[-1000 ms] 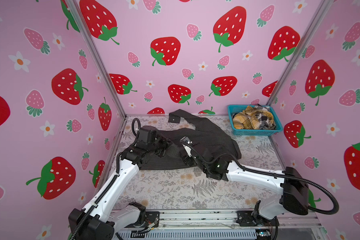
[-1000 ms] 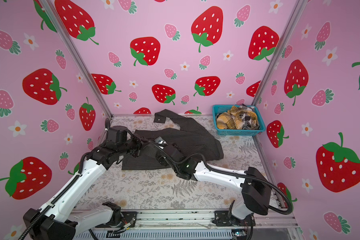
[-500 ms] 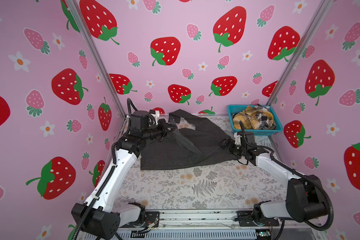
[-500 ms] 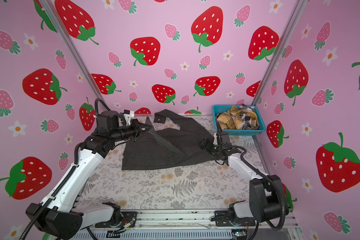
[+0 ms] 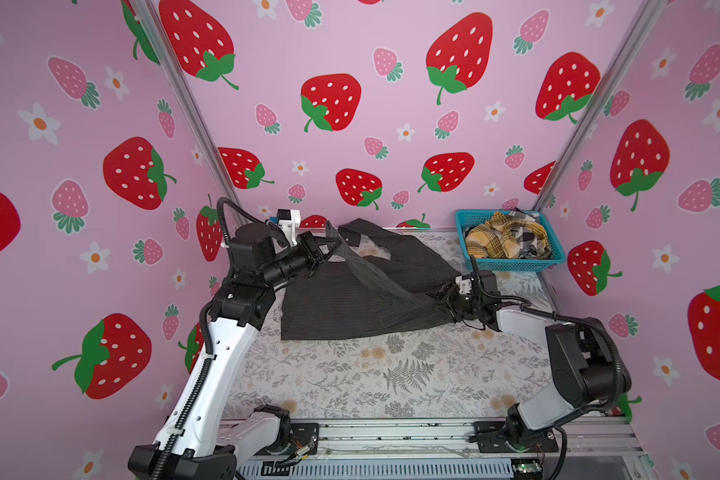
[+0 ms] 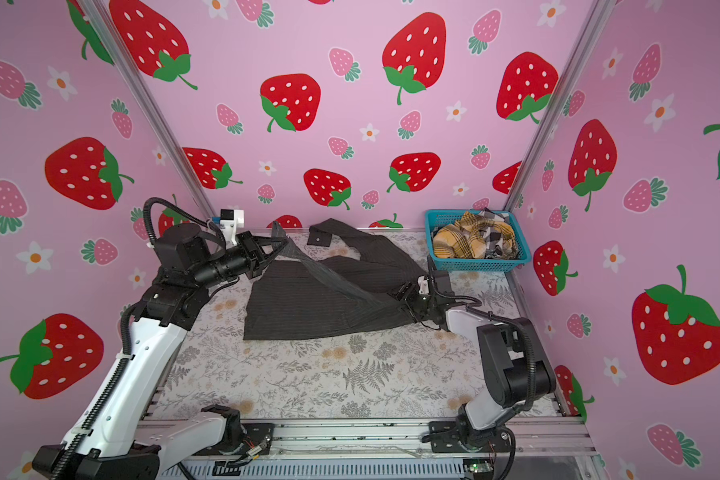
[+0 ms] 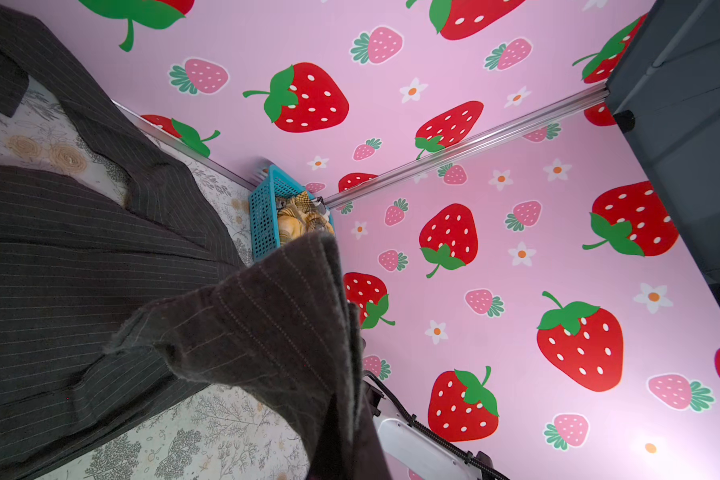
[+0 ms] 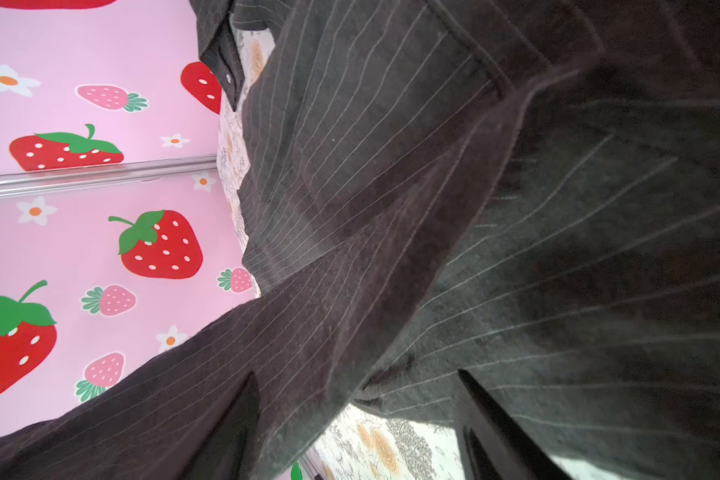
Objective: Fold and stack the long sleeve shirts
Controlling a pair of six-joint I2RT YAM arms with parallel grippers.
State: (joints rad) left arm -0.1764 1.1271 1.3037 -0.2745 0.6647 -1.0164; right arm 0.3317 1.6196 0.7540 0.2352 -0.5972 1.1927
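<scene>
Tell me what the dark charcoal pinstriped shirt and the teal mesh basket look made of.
The dark charcoal pinstriped shirt looks like soft woven cloth, matte, possibly brushed cotton or flannel: it drapes and creases, and its lifted edge looks fuzzy in the left wrist view. The teal mesh basket is probably rigid moulded plastic: straight walls, a regular grid of holes, a slight gloss.

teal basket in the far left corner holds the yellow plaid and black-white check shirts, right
Not quite. The teal basket stands in the far right corner of the table, not the far left; both top views show it there. The rest holds: the crumpled yellow plaid shirt and the black-white check shirt lie inside it.
</scene>
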